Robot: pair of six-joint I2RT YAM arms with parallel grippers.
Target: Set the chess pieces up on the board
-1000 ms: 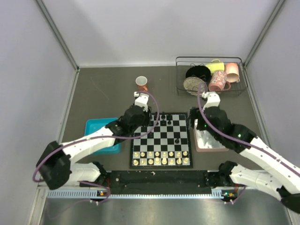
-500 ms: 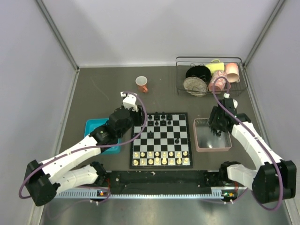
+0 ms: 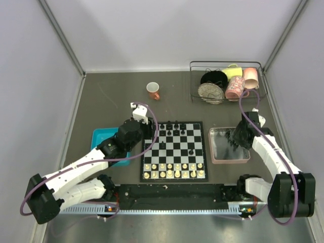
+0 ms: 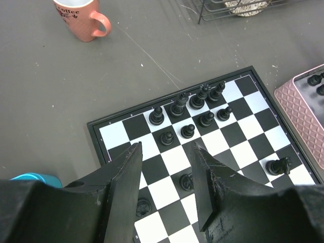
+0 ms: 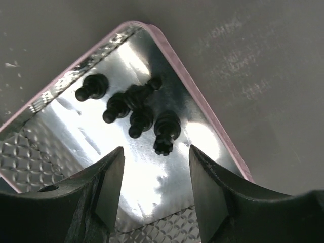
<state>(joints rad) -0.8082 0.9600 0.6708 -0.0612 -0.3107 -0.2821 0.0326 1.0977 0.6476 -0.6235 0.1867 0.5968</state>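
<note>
The board (image 3: 174, 151) lies at the table's middle and shows in the left wrist view (image 4: 253, 132). Several black chess pieces (image 4: 195, 99) stand in its far rows; one stands near the right side. My left gripper (image 4: 166, 190) is open and empty above the board's left part. Several more black pieces (image 5: 136, 106) lie in the pink tray (image 5: 202, 93). My right gripper (image 5: 156, 195) is open and empty just above the tray (image 3: 245, 152), close to a black piece (image 5: 165, 132).
A teal tray (image 3: 101, 137) lies left of the board. An orange mug (image 3: 153, 90) stands behind it. A wire rack (image 3: 227, 81) with cups and dishes stands at the back right. Cream-white pieces (image 3: 173, 170) fill the board's near rows.
My right arm has swung right and down from the board's right edge to over the pink tray. My left gripper has risen a little by the board's far left corner.
</note>
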